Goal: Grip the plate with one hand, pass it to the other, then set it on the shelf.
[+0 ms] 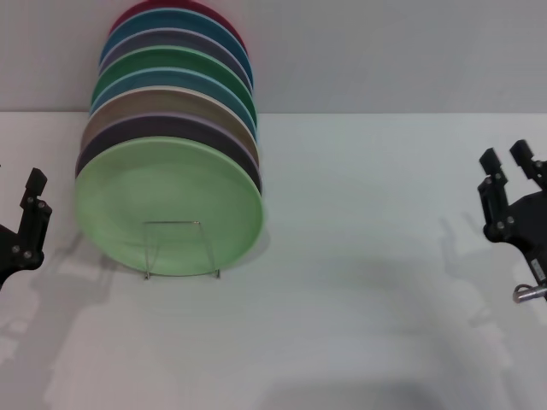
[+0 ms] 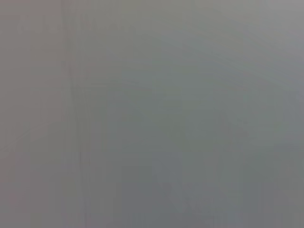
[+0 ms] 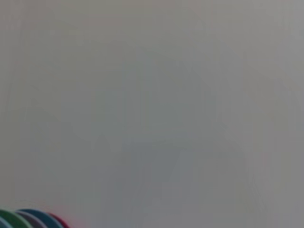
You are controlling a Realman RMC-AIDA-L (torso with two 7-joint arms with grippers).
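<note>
The pale mint green plate [image 1: 168, 207] stands on edge at the front of a row of coloured plates, leaning against the ones behind it. The wire shelf [image 1: 177, 248] shows as thin upright legs in front of the plate's lower part. My left gripper [image 1: 32, 203] hangs at the far left edge, level with the plate and apart from it. My right gripper [image 1: 505, 157] is at the far right, open, with nothing between its fingers. The left wrist view shows only a plain grey surface.
Behind the mint plate stand several more plates [image 1: 171, 81] in lavender, tan, teal, green, blue and red. Their rims [image 3: 28, 220] show in a corner of the right wrist view. The white table [image 1: 367, 282] runs back to a grey wall.
</note>
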